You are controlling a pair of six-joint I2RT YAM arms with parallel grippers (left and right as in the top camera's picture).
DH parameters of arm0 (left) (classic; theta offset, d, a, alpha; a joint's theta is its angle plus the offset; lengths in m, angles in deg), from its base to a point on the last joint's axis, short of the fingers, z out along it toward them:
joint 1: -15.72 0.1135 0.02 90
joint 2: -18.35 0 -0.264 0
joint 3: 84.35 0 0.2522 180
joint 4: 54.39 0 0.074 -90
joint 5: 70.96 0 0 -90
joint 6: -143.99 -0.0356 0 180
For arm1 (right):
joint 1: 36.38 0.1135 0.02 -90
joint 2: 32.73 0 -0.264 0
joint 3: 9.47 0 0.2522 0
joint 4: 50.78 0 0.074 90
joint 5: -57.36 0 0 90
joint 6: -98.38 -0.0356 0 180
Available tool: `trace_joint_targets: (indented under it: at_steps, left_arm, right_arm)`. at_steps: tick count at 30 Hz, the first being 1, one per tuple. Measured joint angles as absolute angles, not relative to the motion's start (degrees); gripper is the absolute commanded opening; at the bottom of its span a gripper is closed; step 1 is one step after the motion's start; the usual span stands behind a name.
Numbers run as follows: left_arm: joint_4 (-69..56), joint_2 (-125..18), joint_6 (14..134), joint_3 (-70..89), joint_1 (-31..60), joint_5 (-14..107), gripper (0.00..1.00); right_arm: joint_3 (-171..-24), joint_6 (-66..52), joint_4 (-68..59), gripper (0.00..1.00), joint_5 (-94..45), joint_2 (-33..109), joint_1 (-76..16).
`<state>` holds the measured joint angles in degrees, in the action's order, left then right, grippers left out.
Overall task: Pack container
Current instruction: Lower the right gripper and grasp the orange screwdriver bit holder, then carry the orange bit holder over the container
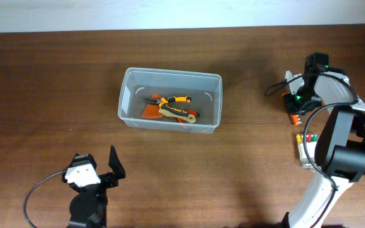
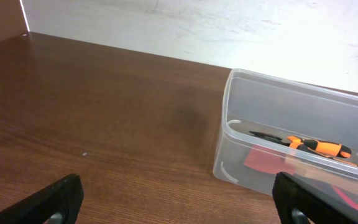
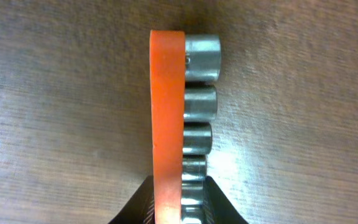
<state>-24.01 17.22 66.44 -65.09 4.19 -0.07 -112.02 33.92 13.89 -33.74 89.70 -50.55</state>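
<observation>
Clamping orange socket rail (image 3: 167,112), right fingers (image 3: 219,211) sit at right edge of overhead frame. Left fingers (image 2: 58,198) wide apart, lower left. Container (image 1: 125,101) on table (image 1: 43,76) at frame centre, pliers (image 1: 176,99) inside.

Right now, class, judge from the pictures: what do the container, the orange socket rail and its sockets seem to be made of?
Container: clear, slightly bluish plastic, glossy; the pliers inside show through its wall.
Socket rail: probably plastic, matt orange, uniformly coloured.
Sockets: metal, likely steel, brushed silver with soft highlights.
</observation>
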Motion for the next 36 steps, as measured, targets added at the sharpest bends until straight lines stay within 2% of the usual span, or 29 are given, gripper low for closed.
trace_joint_targets:
  at_steps: [13, 21, 36]
  left_arm:
    - [-24.01, 17.22, 66.44, -65.09, 4.19, -0.07, 0.99]
    - [-24.01, 17.22, 66.44, -65.09, 4.19, -0.07, 0.99]
    - [-24.01, 17.22, 66.44, -65.09, 4.19, -0.07, 0.99]
  right_arm:
    - [-135.37, 32.15, 30.44, 0.18, -30.92, 89.68, -47.18]
    - [-146.38, 32.21, 34.9, 0.18, -28.65, 89.65, -33.74]
    - [-146.99, 40.5, 34.79, 0.18, -28.48, 89.68, -5.39]
